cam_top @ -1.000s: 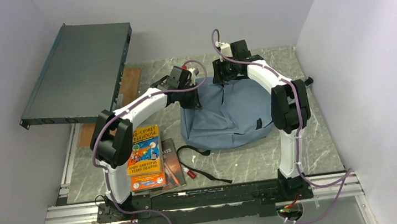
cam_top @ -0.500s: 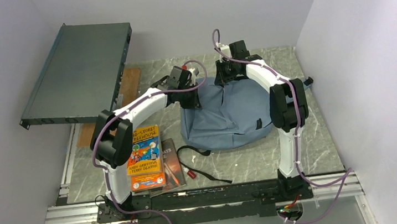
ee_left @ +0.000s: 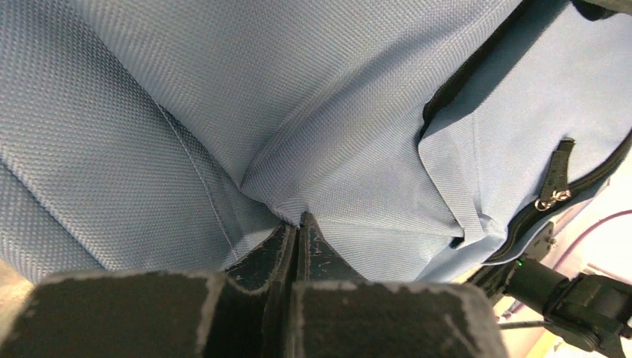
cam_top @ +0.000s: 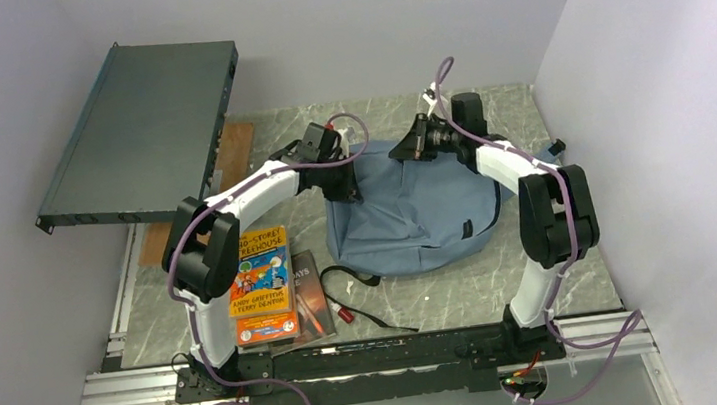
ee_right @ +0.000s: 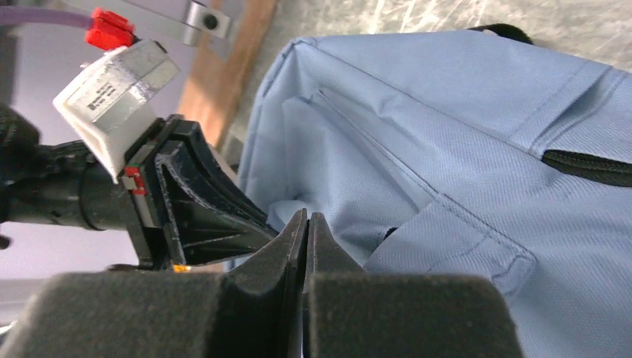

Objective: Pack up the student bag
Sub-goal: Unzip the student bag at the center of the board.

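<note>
Top external view: the student bag [cam_top: 416, 212] lies flat on the marble counter [cam_top: 464, 292], in the centre and toward 1 o'clock, with its black strap [cam_top: 387, 318] trailing off toward 7 o'clock. The left gripper [cam_top: 347, 190] sits at the bag's 10 o'clock edge. The right gripper [cam_top: 399, 151] sits at the bag's 12 o'clock edge and points toward 9 o'clock. At 8 o'clock from the bag, an orange book [cam_top: 262, 281] rests on a dark book [cam_top: 310, 298]. A dark metal panel [cam_top: 146, 129] leans at the 10 o'clock corner, above a wooden board [cam_top: 234, 150]. Left wrist view: blue-grey bag fabric [ee_left: 335, 112] fills the frame. The left gripper [ee_left: 298, 221] has its fingers pressed together on a raised fold of this fabric, and the creases run into the tips. A dark zipper with a metal pull [ee_left: 551, 200] runs at 3 o'clock. Right wrist view: the right gripper [ee_right: 307, 221] has its fingers pressed together, with the tips against a bunched fold of the bag [ee_right: 462, 134]. It cannot be told whether fabric is trapped between them. The left gripper's fingers [ee_right: 212, 205] enter from 9 o'clock and meet another part of the bag, apart from the right tips. The wooden board [ee_right: 223, 82] shows at 11 o'clock.
</note>
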Robot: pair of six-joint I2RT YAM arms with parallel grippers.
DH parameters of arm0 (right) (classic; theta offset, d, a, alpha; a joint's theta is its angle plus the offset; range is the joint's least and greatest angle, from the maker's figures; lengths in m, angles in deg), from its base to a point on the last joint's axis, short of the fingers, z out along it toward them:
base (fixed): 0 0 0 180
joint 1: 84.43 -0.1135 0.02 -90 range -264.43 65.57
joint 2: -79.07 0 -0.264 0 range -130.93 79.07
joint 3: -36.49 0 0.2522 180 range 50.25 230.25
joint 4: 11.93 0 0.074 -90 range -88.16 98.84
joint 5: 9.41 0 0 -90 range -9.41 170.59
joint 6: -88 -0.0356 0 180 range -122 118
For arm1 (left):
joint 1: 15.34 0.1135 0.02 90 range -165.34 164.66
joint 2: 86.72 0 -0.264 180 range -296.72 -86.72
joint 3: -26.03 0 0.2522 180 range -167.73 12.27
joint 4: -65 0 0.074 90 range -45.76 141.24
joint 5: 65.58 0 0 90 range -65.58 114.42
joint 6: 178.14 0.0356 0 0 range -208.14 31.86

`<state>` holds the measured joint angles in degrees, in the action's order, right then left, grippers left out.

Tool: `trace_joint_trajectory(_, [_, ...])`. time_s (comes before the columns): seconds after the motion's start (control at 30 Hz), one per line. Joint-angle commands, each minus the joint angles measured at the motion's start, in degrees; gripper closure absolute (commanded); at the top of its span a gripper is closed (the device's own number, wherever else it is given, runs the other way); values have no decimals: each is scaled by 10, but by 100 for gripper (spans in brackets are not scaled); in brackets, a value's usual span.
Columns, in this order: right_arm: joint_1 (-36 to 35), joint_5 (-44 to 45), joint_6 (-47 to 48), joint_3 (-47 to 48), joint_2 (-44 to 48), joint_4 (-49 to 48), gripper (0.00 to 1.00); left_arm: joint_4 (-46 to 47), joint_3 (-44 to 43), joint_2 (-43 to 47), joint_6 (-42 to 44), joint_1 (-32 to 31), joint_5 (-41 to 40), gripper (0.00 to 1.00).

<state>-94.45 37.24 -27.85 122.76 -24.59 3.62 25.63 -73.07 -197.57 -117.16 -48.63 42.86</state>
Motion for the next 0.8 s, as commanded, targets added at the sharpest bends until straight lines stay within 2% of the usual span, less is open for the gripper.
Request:
trace_joint_trajectory(0.0, [22,-116,-148,-61,16,-255,100,35,0,14,-7,2,48,96])
trace_joint_trajectory(0.03, [25,-125,-147,-57,5,-258,100,36,1,16,-6,2,48,86])
trace_joint_trajectory(0.1, [30,-131,-129,-43,-11,-239,100,41,8,28,1,3,38,57])
trace_joint_trajectory(0.2, [32,-133,-111,-41,-17,-230,100,41,6,55,25,3,21,25])
trace_joint_trajectory(0.3, [32,-136,-107,-44,-11,-230,100,60,9,83,60,2,18,11])
trace_joint_trajectory(0.4, [37,-128,-77,-25,-4,-178,100,107,26,97,74,1,-5,9])
trace_joint_trajectory(0.47, [42,-131,-79,-22,1,-171,100,109,10,82,85,-2,-38,12])
trace_joint_trajectory(0.6, [53,-151,-97,-24,1,-190,100,164,-6,61,134,-22,-66,25])
trace_joint_trajectory(0.7, [56,-163,-118,-30,0,-215,100,232,4,56,192,-45,-121,27])
trace_joint_trajectory(0.77, [56,-170,-139,-36,0,-242,100,251,-1,46,225,-53,-127,26])
